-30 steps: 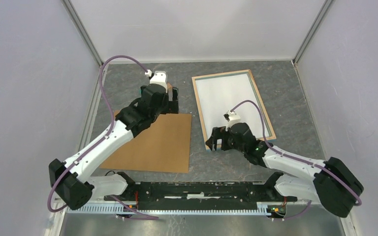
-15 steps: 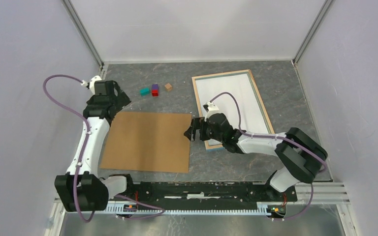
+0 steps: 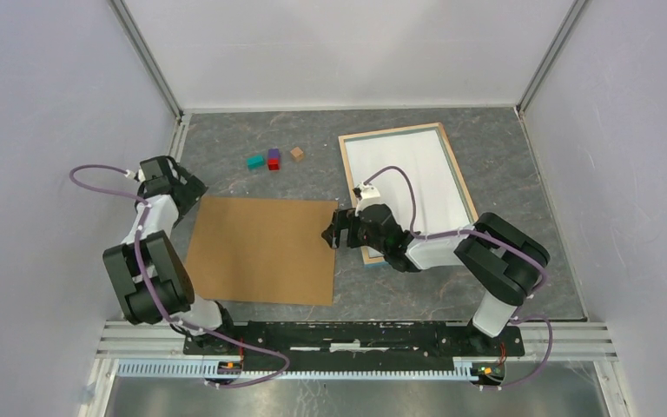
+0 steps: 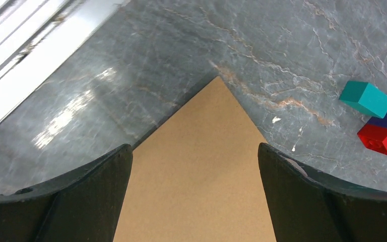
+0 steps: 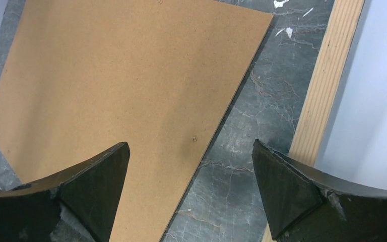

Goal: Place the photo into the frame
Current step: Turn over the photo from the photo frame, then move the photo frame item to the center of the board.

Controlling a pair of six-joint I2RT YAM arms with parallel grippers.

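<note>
Frame (image 3: 463,184) lies flat on the bench (image 3: 530,174), pale wood side up, just to the right of the brown backing board (image 3: 260,248), with a strip of bare bench between them. A white sheet (image 3: 408,169) fills its opening. That may well be the photo lying face down, but no print shows, so I can't say for sure.

Right pincer (image 5: 190,148) hangs low over the board's right edge, jaws spread wide and gripping nothing, with the frame's wooden rail just beyond one finger. Left pincer (image 4: 195,151) sits above the board's far-left corner, also spread wide and empty. It looks like both arms are lining up on the board, one at each side.

Here's the danger. The board lies dead flat, so a finger that fails to get under the edge will likely just shove it along the bench. If only one side catches, the board could pivot. A push toward the frame could knock it and shift the white sheet out of its seat. Beyond the board's far edge sit a teal block (image 3: 254,162), a purple block (image 3: 274,155), a red block (image 3: 274,166) and a tan block (image 3: 296,154), and a far-going slide or swing could scatter them.
</note>
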